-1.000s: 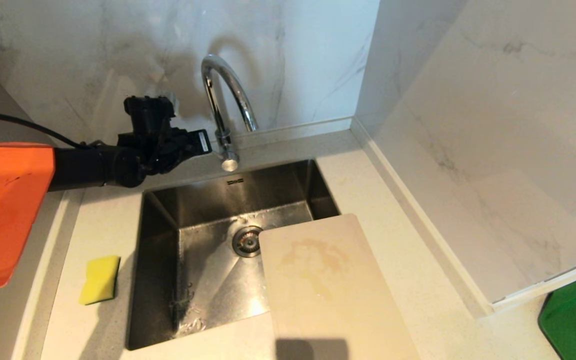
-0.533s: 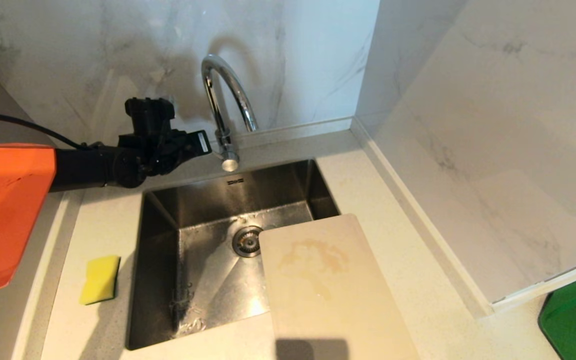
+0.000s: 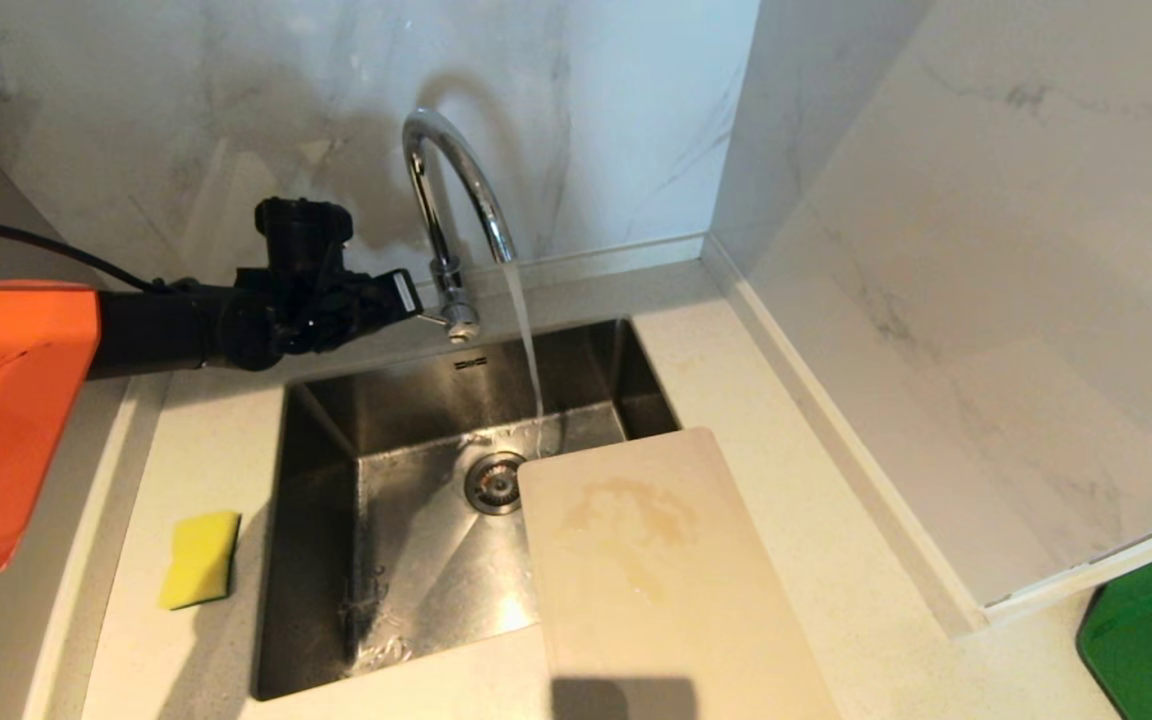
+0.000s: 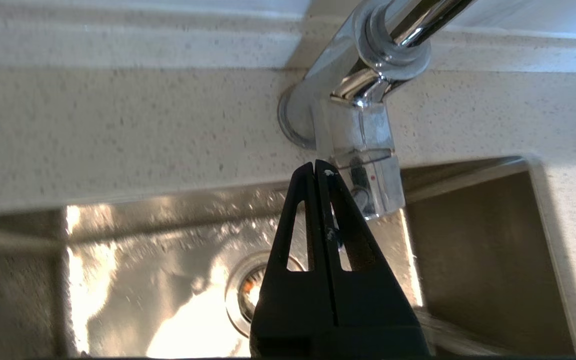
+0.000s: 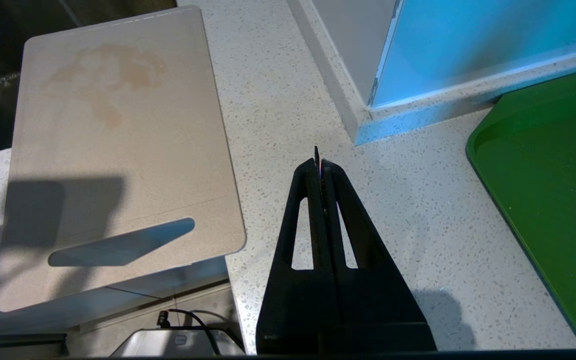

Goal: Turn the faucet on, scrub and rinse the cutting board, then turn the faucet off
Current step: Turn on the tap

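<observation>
The chrome gooseneck faucet (image 3: pixel 448 200) stands behind the sink (image 3: pixel 316 470), and water streams from its spout down into the basin. My left gripper (image 3: pixel 406 290) (image 4: pixel 316 164) is shut, its tips right beside the faucet's base (image 4: pixel 363 150) where the thin side lever sticks out. The beige cutting board (image 3: pixel 656 580) (image 5: pixel 113 150) lies half over the sink's right front corner, with a brown stain on it and its slot handle at the near end. My right gripper (image 5: pixel 318 162) is shut and parked over the counter to the right of the board, holding nothing.
A yellow sponge (image 3: pixel 199 558) lies on the counter left of the sink. A green tray (image 3: pixel 1151 635) (image 5: pixel 548 200) sits at the far right. Marble walls close in behind and to the right of the sink.
Water now runs from the spout; it was dry before. My left wrist has rolled a little at the faucet's base, and the lever has shifted with it.
</observation>
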Tool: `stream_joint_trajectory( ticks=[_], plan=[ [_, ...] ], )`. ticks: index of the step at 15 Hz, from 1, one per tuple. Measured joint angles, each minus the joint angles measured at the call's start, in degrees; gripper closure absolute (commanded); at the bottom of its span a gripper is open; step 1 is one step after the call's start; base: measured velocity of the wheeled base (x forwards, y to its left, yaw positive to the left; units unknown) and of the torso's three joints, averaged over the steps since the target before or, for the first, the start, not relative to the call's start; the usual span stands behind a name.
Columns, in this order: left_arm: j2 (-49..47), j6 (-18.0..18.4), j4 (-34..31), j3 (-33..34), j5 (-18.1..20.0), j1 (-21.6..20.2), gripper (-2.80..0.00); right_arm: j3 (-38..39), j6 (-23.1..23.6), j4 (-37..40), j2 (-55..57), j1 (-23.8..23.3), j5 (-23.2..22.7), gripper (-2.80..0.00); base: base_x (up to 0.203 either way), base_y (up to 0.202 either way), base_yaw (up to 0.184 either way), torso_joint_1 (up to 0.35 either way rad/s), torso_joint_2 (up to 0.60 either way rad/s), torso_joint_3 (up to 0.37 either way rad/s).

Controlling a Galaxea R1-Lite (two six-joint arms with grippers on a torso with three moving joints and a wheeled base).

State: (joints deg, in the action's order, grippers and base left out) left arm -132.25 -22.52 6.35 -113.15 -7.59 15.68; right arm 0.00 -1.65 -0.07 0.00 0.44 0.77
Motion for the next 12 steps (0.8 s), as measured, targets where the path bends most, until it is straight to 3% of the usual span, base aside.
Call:
stream_joint_trajectory(
  ticks=[8,12],
  plan=[
    [1.9,-2.2,-3.48,0.3,-0.43,0.52,0.0,0.0,-0.02,-0.04,0.0,0.0,0.02,0.0,0.0,0.0,0.0,0.0,0.0,0.0],
    [6.1,7.71,-3.59,1.47,-0.55,-0.56,0.0,0.0,-0.02,-0.01,0.0,0.0,0.02,0.0,0.0,0.0,0.0,0.0,0.0,0.0]
  ],
)
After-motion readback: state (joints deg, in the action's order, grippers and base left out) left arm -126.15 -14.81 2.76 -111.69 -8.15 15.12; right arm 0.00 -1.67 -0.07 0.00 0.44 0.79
